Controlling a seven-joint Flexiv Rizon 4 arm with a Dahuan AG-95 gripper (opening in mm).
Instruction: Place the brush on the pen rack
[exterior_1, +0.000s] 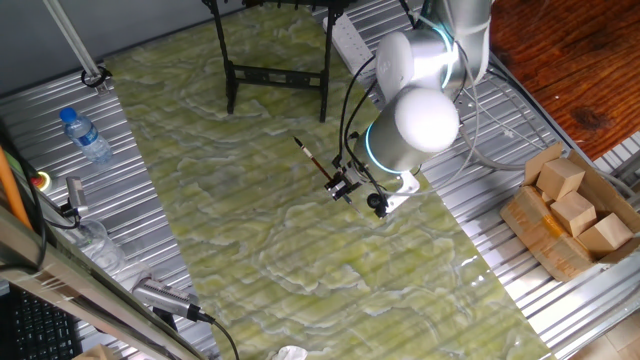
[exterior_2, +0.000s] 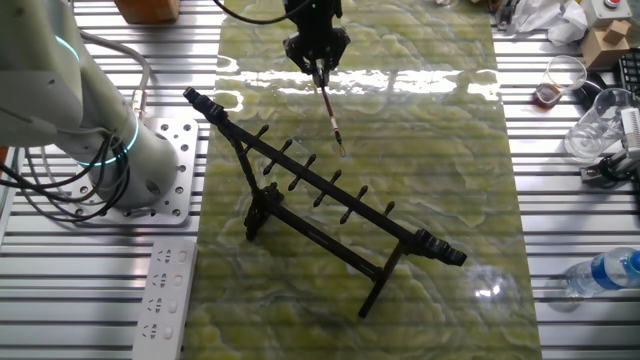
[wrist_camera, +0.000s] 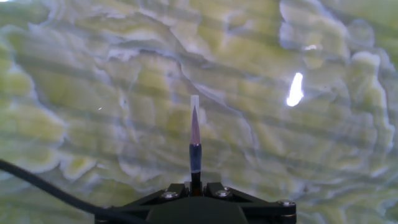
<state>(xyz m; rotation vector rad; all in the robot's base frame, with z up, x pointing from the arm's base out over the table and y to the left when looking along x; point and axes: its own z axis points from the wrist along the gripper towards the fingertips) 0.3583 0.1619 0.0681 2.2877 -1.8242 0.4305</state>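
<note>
- Left to right in the other fixed view: arm base sits at the bench's (exterior_2: 560, 190) left edge, power strip (exterior_2: 165, 290) near the left front corner.
- Rack (exterior_2: 330, 195) stands mid-bench on the green mat, running diagonally from back-left toward front-right. Pegs stick up along its top bar, presumably the seats for the brush.
- Claw (exterior_2: 318, 62) is near the bench's back edge, behind the rack's left half.
- Claw is pinched on the brush (exterior_2: 331, 110), gripping it partway along the shaft. The shaft sticks out past the fingers, pointing toward the rack.
- Hand view confirms it: brush runs straight out from between the fingers, centred, free end over bare mat. Looks lifted, not resting on the bench.
- Mid-shaft grip probably chosen so the handle's end stays free to hang on a peg.
- Brush tip is near the rack but apart from it; not yet placed.
- Next: likely needs carrying over the bar and aligning with it before release.
- Right edge: cups (exterior_2: 590, 120) and a water bottle (exterior_2: 605, 272), well clear.
</note>
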